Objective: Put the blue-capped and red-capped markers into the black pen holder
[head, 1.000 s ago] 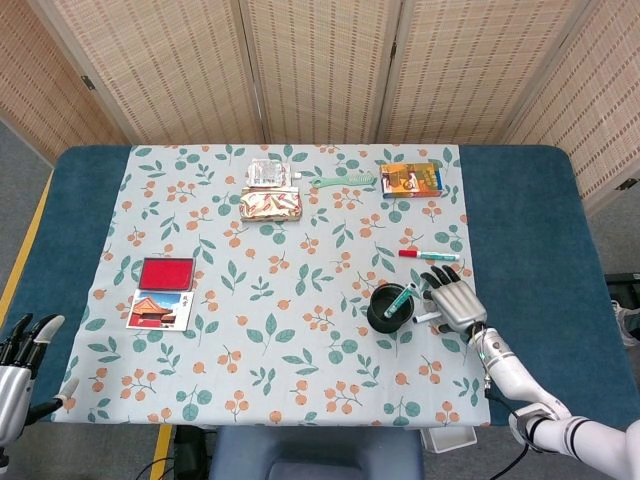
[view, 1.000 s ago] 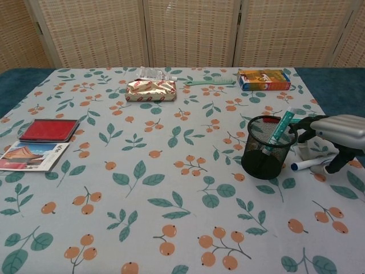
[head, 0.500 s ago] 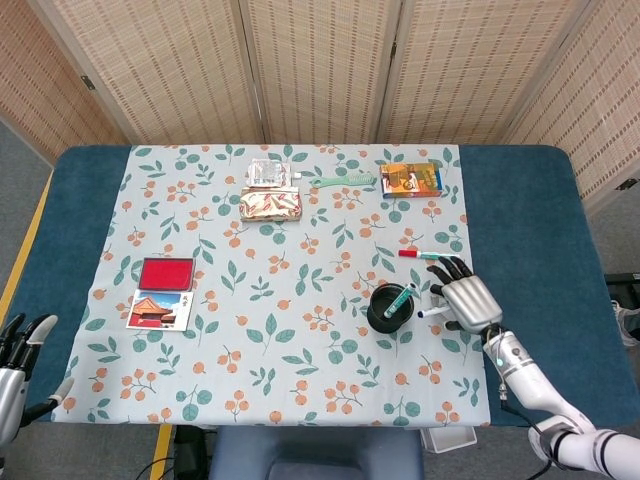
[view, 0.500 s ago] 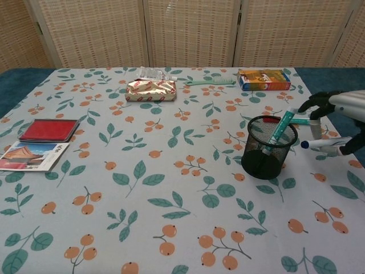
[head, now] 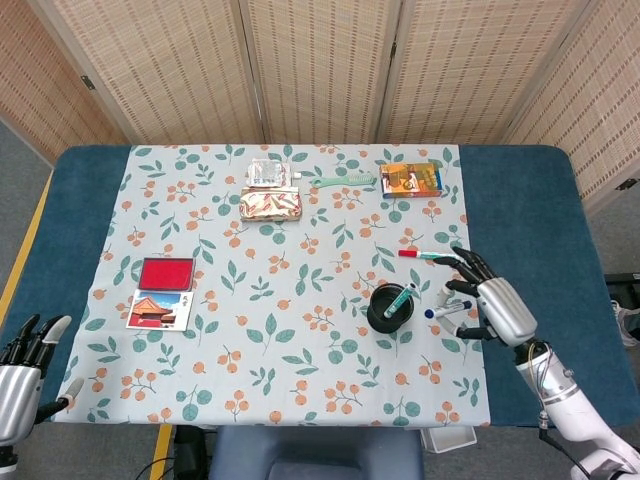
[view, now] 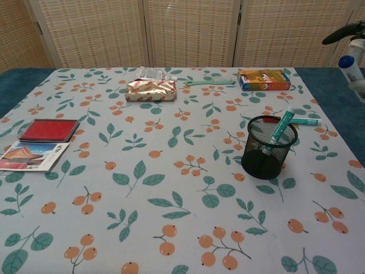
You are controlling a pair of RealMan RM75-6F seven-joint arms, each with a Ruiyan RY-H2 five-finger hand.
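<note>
The black mesh pen holder (head: pixel 390 309) (view: pixel 268 148) stands right of the table's middle, with a teal marker (head: pixel 400 298) (view: pixel 282 125) leaning in it. My right hand (head: pixel 497 306) hovers just right of the holder and holds the blue-capped marker (head: pixel 446 310) (view: pixel 348 65), cap end toward the holder. In the chest view that hand (view: pixel 355 35) is high at the right edge. The red-capped marker (head: pixel 426 255) (view: pixel 305 121) lies flat on the cloth behind the holder. My left hand (head: pixel 24 384) hangs off the table's near left corner, fingers spread and holding nothing.
A red case (head: pixel 166 272) and a postcard (head: pixel 160 308) lie at the left. A foil packet (head: pixel 271 205), a clear packet (head: pixel 268 172), a green comb (head: pixel 345 181) and an orange box (head: pixel 411 178) line the far side.
My right hand has picked the blue-capped marker up off the cloth beside the holder and risen up and to the right with it. The left hand has barely shifted.
</note>
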